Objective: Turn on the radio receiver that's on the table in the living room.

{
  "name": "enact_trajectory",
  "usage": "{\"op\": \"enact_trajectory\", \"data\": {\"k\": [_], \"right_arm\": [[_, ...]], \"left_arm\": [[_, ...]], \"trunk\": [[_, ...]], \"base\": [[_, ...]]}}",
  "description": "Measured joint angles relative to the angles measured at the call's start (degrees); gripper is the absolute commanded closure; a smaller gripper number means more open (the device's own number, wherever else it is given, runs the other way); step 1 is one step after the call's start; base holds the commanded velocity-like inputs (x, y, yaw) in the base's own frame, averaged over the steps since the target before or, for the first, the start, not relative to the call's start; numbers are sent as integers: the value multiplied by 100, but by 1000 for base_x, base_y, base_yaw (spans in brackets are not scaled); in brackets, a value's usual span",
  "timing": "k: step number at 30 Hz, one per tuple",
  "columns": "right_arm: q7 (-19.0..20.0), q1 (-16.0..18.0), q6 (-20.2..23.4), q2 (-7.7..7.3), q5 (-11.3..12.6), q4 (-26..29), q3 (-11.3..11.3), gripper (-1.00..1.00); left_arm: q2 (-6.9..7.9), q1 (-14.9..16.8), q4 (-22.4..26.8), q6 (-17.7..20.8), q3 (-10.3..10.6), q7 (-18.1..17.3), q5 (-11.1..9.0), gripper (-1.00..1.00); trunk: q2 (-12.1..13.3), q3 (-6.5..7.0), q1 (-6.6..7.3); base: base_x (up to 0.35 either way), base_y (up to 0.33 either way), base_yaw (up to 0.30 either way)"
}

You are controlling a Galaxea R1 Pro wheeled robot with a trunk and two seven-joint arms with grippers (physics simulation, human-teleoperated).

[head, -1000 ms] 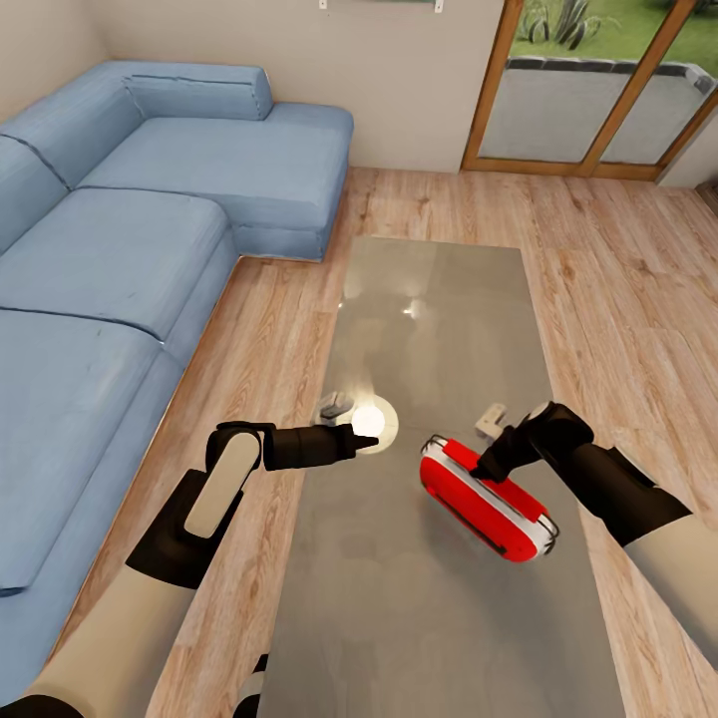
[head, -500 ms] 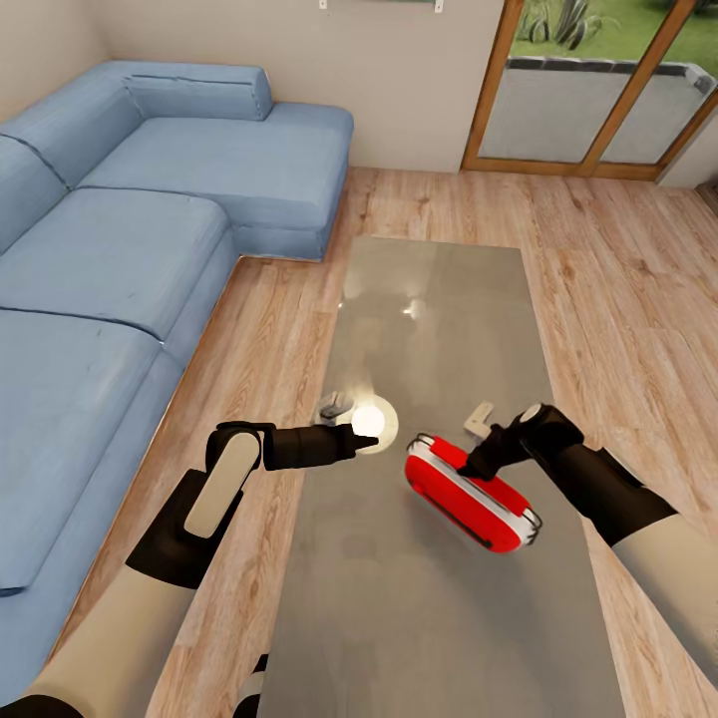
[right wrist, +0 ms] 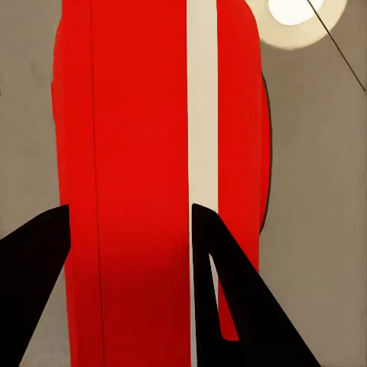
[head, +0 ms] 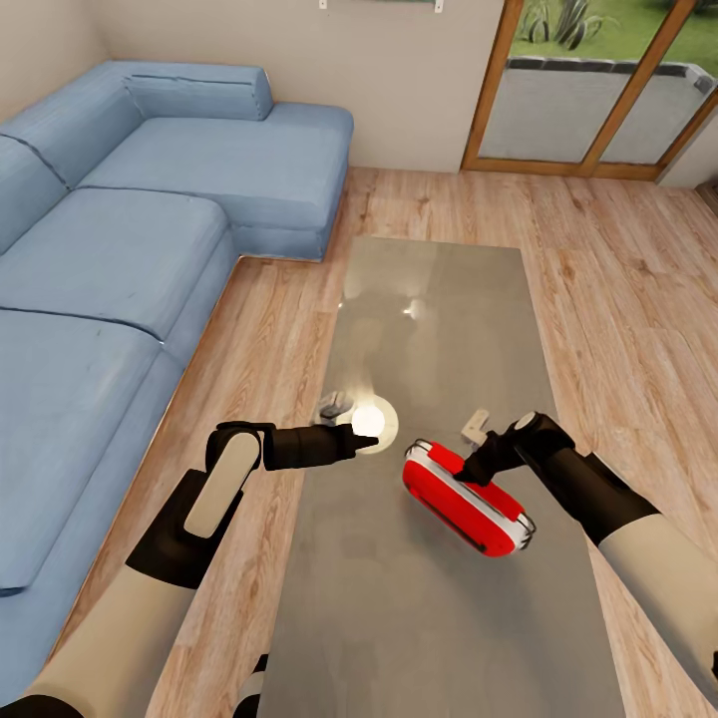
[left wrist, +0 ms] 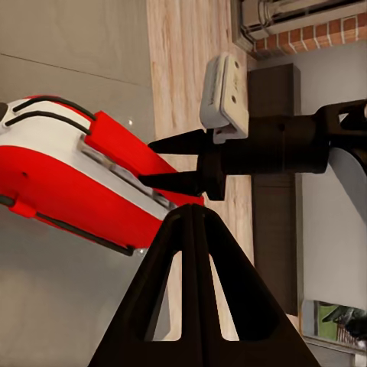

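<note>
Holding up the glossy red, white-banded radio receiver [head: 465, 498], which is held above the long grey reflective surface [head: 439, 299]: the right hand [head: 477, 473], fingers narrowly parted, grips it; keep the grip while it is in the air. The left hand [head: 367, 440], pinched closed, hovers nearby. No containers present.
</note>
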State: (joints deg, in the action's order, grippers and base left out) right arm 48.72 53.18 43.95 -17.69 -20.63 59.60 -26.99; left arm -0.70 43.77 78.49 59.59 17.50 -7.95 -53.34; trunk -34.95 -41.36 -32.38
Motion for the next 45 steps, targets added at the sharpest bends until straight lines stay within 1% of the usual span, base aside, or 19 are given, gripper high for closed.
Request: {"op": "enact_trajectory", "data": {"k": [11,12,19,27,39,42,45], "right_arm": [[-2,-1,-188,1,18,-18,1,100],[-2,-1,-193,4,14,-19,1,-100],[-2,2,-282,11,22,-265,1,-100],[1,0,-306,11,18,-282,3,-100],[-1,4,-226,-22,-13,-238,19,-100],[9,1,-215,-53,-29,-180,140,-100],[25,0,-169,-87,-36,-61,215,-100]], "left_arm": [[0,0,0,1,-1,-5,-1,100],[0,0,0,1,-1,-4,-1,100],[0,0,0,0,-1,-5,-1,100],[0,0,0,0,-1,-5,-1,100],[-4,0,0,0,-1,-8,-1,100],[-1,0,7,2,4,-5,5,100],[-6,0,8,0,11,0,6,100]], "trunk": [[0,0,0],[0,0,0],[0,0,0],[0,0,0],[0,0,0],[0,0,0],[0,0,0]], "base": [[0,0,0],[0,0,0],[0,0,0],[0,0,0],[0,0,0],[0,0,0],[0,0,0]]}}
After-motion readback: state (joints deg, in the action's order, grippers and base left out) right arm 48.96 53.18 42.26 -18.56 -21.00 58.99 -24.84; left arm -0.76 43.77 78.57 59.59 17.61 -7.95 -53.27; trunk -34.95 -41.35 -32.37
